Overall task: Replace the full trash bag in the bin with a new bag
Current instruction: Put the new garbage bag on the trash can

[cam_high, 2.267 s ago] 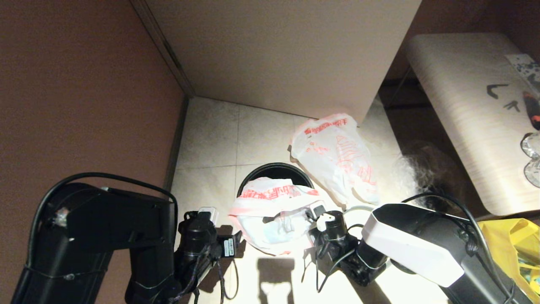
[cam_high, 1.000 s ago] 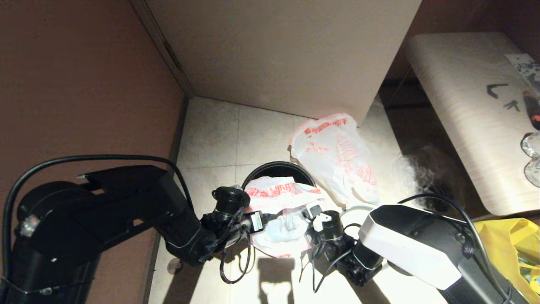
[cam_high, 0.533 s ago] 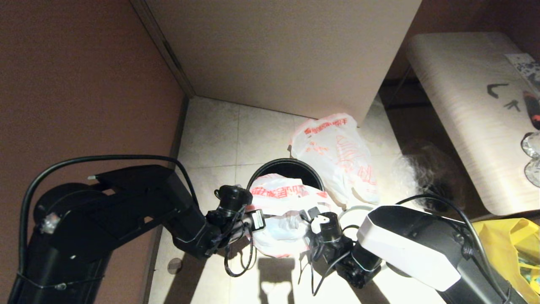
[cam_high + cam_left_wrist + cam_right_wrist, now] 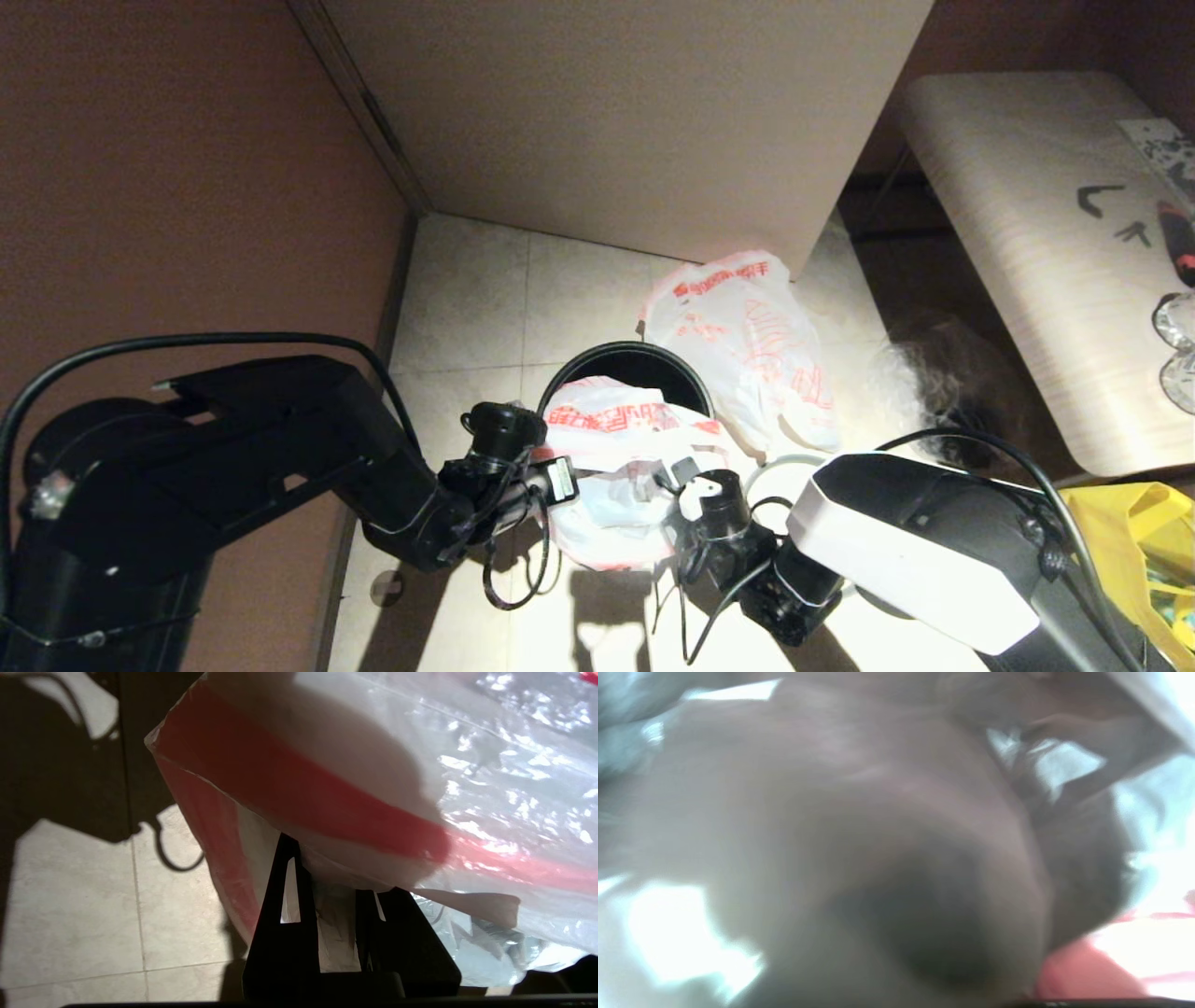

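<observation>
The full trash bag (image 4: 616,467), bulging, translucent white with a red text band, sat in the mouth of the small round black bin (image 4: 624,359) on the tiled floor (image 4: 467,299), its bulk spilling over the near rim while the far part of the rim stayed uncovered. The left gripper (image 4: 334,914) was at the bag's left side, its two black fingers (image 4: 285,905) drawn narrow with a fold of the white plastic pinched between them, just below the red band. The right gripper (image 4: 674,476) pressed against the bag's right side; in the right wrist view plastic filled the whole frame, so whether its fingers stood apart or together could not be told. Behind the bin and to its right, the new bag (image 4: 747,345), limp and thin with red print, lay slumped on the floor against the corner of a pale cabinet (image 4: 635,121), apart from the full one. A yellow bag (image 4: 1139,532) sat at the far right edge, below a light wooden tabletop (image 4: 1018,233). A brown wall (image 4: 187,187) closed the left side.
</observation>
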